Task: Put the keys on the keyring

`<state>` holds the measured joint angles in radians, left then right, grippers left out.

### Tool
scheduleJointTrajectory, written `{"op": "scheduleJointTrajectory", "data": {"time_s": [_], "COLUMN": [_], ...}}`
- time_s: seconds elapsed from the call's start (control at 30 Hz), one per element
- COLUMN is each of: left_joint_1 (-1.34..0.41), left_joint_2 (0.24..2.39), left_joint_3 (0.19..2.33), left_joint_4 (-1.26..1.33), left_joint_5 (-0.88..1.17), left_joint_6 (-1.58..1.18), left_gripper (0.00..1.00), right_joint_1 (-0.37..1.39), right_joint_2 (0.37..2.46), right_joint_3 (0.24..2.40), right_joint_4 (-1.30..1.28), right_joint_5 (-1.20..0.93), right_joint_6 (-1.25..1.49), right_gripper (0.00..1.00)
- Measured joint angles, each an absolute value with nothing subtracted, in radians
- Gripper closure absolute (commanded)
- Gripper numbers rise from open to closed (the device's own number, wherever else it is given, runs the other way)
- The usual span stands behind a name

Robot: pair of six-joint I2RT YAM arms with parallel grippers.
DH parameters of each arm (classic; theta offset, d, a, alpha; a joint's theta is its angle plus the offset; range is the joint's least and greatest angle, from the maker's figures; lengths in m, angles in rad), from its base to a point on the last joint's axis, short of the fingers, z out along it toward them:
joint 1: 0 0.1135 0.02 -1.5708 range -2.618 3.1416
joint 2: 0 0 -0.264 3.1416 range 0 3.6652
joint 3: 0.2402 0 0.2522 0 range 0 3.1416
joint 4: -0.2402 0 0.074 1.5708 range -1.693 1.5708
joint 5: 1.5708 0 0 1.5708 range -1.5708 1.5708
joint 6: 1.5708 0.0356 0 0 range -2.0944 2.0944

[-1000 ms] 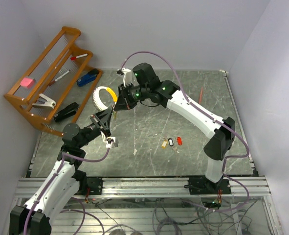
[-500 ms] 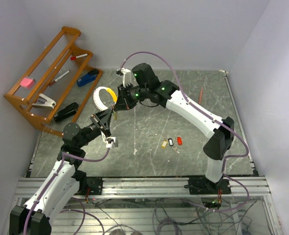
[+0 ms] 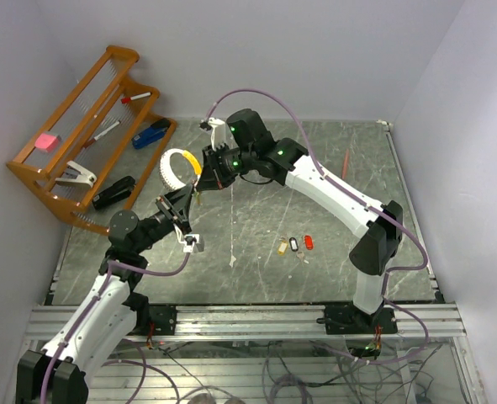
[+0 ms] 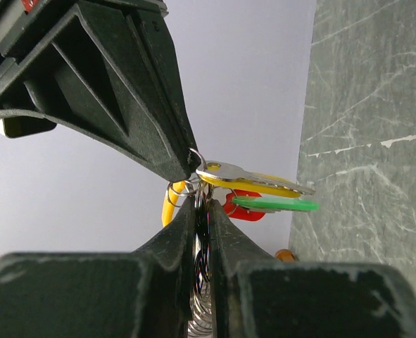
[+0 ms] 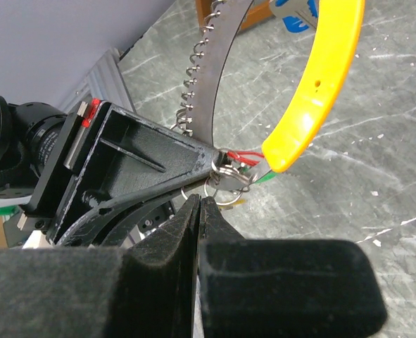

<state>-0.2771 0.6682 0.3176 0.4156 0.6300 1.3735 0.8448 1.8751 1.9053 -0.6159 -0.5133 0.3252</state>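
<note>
Since nothing has visibly shifted over the past second, both arms stay stretched over the left-centre of the grey marbled table, with open surface to the right. The left gripper clamps the yellow-banded, silver-coiled keyring. The right gripper is closed, its tips touching the ring of the hanging colour-tagged metal keys. Three loose keys lie mid-table.

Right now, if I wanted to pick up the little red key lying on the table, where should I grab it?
Grab the red key by its plastic tag, coming straight down from above, because it lies flat on the table. It ends its row on the right, with the black-and-white key close on its left, so pinching its near and far ends probably works best.
</note>
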Motion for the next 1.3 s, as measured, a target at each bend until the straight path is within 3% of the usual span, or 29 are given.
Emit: {"op": "scheduleJointTrajectory", "data": {"time_s": [1.3], "left_joint_1": [-0.283], "left_joint_2": [0.664], "left_joint_3": [0.318], "left_joint_4": [0.415], "left_joint_5": [0.583], "left_joint_6": [1.451], "left_gripper": [0.93], "right_joint_1": [0.855], "right_joint_2": [1.89], "right_joint_3": [1.969], "right_joint_4": [-0.667], "right_joint_5": [-0.426], "right_joint_6": [0.351], "right_gripper": [1.0]}}
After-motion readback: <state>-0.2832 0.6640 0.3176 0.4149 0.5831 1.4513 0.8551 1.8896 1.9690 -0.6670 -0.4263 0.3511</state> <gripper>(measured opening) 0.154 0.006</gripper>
